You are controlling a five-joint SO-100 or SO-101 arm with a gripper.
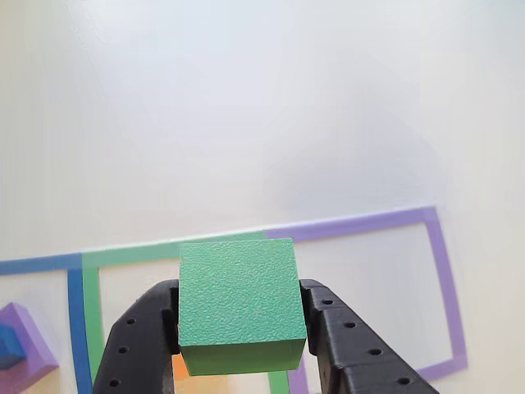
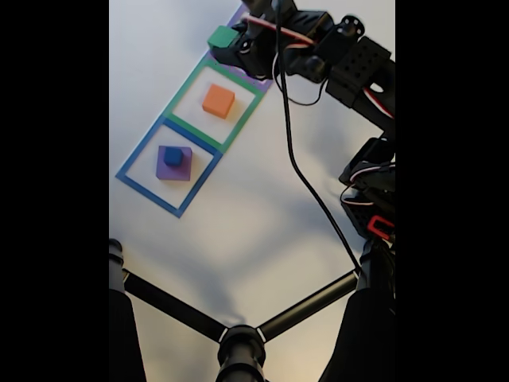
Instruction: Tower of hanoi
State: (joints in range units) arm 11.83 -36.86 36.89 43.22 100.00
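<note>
A green cube (image 1: 240,304) is held between my black gripper's fingers (image 1: 242,328), which are shut on its two sides. The fixed view shows the green cube (image 2: 222,37) carried above the table near the green and purple squares, with the gripper (image 2: 231,44) at the end of the arm. An orange cube (image 2: 218,100) sits inside the green taped square (image 2: 181,85). A small blue cube (image 2: 173,156) rests on a flat purple block (image 2: 165,169) inside the blue taped square (image 2: 135,159). In the other view, a sliver of orange (image 1: 179,366) peeks out below the green cube.
A purple taped square (image 1: 447,279) lies to the right in the other view, its inside bare. The purple block with the blue cube (image 1: 20,341) sits at the lower left there. A black camera stand (image 2: 238,338) and a cable (image 2: 306,183) cross the fixed view.
</note>
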